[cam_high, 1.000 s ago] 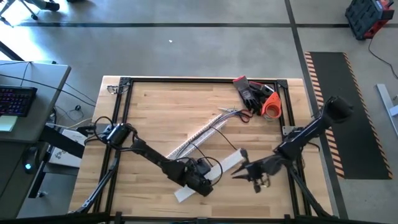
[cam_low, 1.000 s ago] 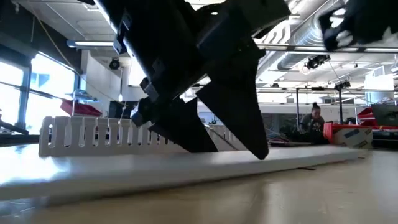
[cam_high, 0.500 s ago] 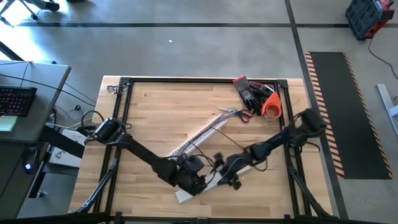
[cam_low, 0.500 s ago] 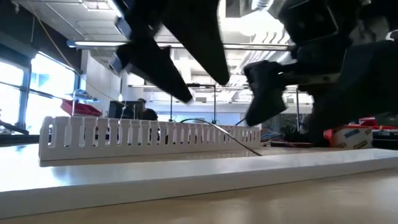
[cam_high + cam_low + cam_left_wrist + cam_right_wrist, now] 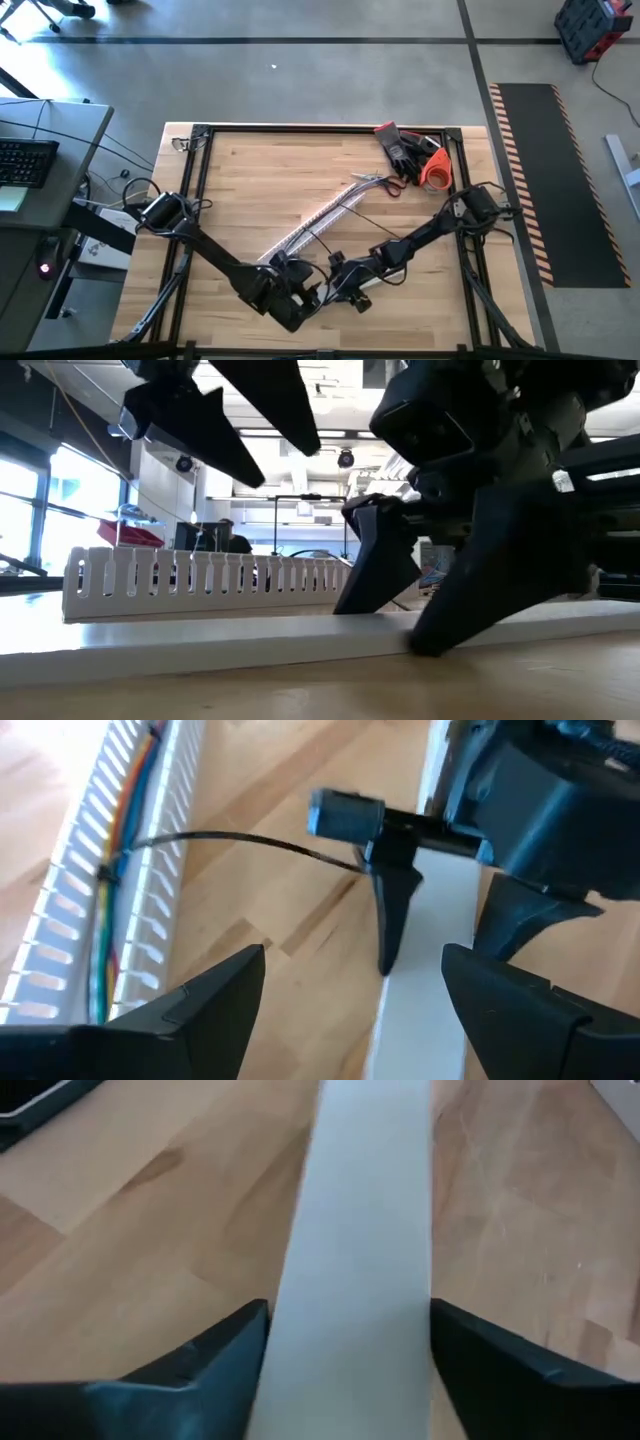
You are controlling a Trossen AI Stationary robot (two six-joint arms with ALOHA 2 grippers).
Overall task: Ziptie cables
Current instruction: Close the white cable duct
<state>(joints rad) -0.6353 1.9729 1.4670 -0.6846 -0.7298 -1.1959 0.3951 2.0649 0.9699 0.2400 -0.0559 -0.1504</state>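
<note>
Right gripper down at the flat white strip, jaws apart and astride it, one finger on each long edge, tips at or near the tabletop (contact with the strip itself not clear). Nothing clamped.

Left gripper just beside, raised off the wood, jaws also wide apart and empty, looking across at the right gripper.

Beyond both: white slotted channel lying slantwise mid-table, cables laid inside it, coloured strands showing through the slots, one dark wire arching out toward the grippers. Zipties apparently near the scissors at the channel's far end, too thin to pick out with certainty. Gloves and an orange roll in the far right corner of the table.

Step in hand, by the look of it: taking hold of the strip. Best squared to the strip before closing, centred so neither edge slips out, lifted level, kept clear of the arching wire and the neighbouring left gripper.
</note>
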